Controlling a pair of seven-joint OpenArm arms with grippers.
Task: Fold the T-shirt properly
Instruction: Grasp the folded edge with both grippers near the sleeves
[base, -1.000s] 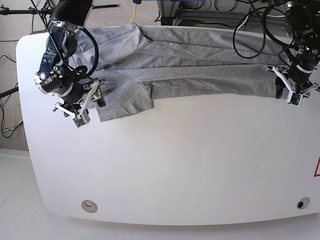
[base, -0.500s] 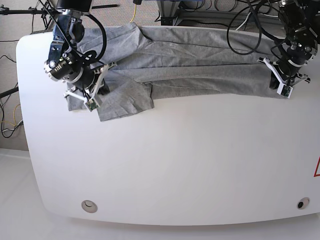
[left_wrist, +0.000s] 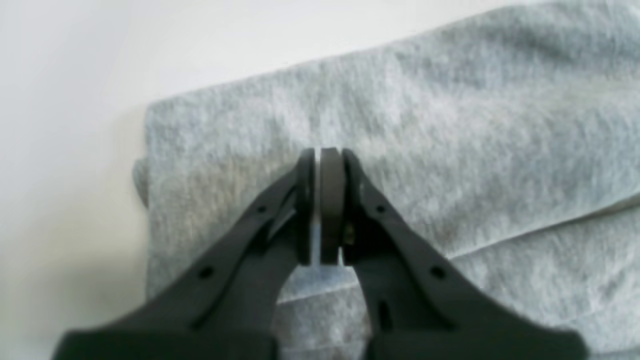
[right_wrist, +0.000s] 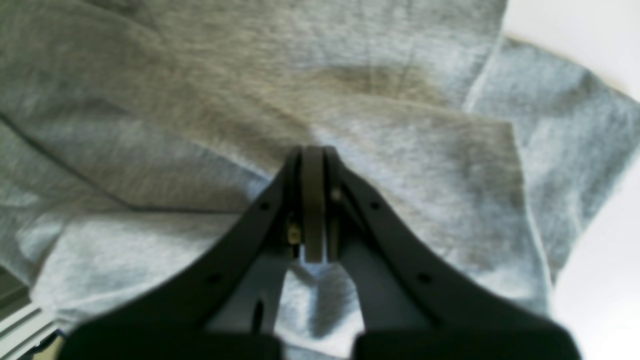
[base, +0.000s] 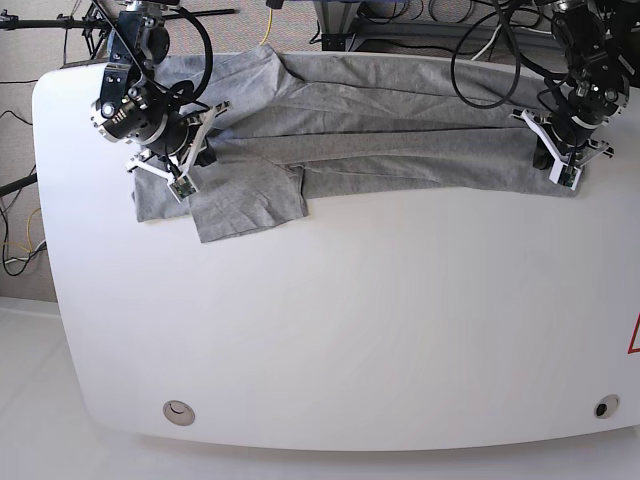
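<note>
In the base view, the light heather-grey cotton T-shirt lies stretched in a long folded band along the far edge of the white rounded worktop, one sleeve flap hanging toward the near side by the far-left corner. It looks soft, light and limp, so it will likely sag and crease unless lifted at two well-separated points; the band's two ends seem the sensible places to hold. The right hand sits at one end and the left hand at the other. No collar or lettering shows here.

In the left wrist view, the left hand has its black fingers pressed together over a squared fabric corner; whether a layer is pinched between them is hard to tell, as the picture is blurred.

In the right wrist view, the right hand is likewise pressed together above overlapping grey folds, and any cloth caught at the tips is hidden by the fingers themselves.
</note>
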